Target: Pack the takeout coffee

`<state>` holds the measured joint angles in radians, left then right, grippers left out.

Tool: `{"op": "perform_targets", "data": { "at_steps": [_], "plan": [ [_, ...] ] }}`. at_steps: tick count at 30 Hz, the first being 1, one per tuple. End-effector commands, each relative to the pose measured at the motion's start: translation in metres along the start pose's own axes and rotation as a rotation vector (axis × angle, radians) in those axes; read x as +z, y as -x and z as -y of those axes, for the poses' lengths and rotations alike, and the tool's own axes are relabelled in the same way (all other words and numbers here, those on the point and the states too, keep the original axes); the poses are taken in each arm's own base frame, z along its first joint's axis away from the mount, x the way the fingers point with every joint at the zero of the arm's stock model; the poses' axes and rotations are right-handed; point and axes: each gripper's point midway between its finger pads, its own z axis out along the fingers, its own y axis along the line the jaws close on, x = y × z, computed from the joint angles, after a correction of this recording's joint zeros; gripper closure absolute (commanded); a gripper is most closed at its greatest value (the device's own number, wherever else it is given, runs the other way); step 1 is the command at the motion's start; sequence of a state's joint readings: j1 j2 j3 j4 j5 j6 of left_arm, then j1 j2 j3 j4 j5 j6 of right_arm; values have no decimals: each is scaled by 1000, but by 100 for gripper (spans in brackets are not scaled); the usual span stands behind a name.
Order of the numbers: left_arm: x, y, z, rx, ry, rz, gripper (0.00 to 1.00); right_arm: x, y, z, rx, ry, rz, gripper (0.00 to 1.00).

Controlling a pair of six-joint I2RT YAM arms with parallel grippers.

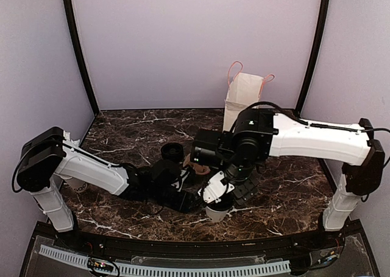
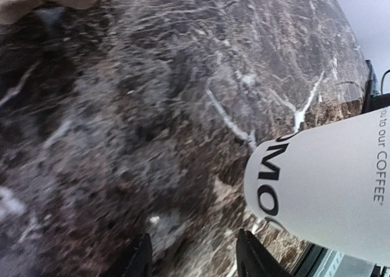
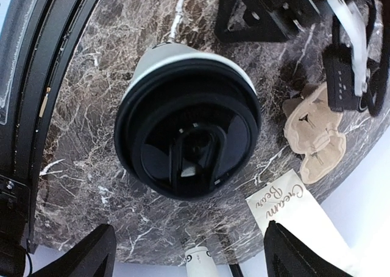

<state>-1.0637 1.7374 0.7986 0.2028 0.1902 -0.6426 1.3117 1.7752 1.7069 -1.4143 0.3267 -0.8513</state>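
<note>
The takeout coffee [image 3: 187, 128] is a white paper cup with a black lid, standing near the table's front edge [image 1: 218, 213]. My right gripper [image 3: 192, 260] hangs above it, open, with its fingers wide on either side and not touching it; in the top view it [image 1: 222, 195] is just over the cup. My left gripper [image 2: 195, 262] is open and empty, low over the marble. The cup's white wall with black lettering [image 2: 329, 185] lies just outside its right finger [image 2: 256, 259]. In the top view the left gripper [image 1: 196, 199] sits left of the cup.
A white paper bag [image 1: 244, 97] with pink handles stands at the back, right of centre; its printed side shows in the right wrist view [image 3: 292, 210]. A beige cardboard piece [image 3: 314, 134] lies near it. A round black object [image 1: 173, 150] sits mid-table.
</note>
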Motion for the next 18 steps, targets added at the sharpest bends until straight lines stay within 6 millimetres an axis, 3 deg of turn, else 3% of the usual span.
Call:
{"op": "perform_targets", "data": {
  "at_steps": [1,5,8,14,18],
  "plan": [
    [-36,15,-15,35,174,12,48,-20,-17,3,105,26,130,15],
    [-61,28,-16,25,254,23,43,-41,-30,20,284,93,374,19],
    [-73,37,-4,-11,237,32,42,-47,-37,37,477,143,585,24],
    [-92,40,43,-57,12,38,43,-11,-53,42,808,133,746,27],
    [-97,36,67,-74,-100,10,43,-2,-44,26,901,225,840,26]
  ]
}}
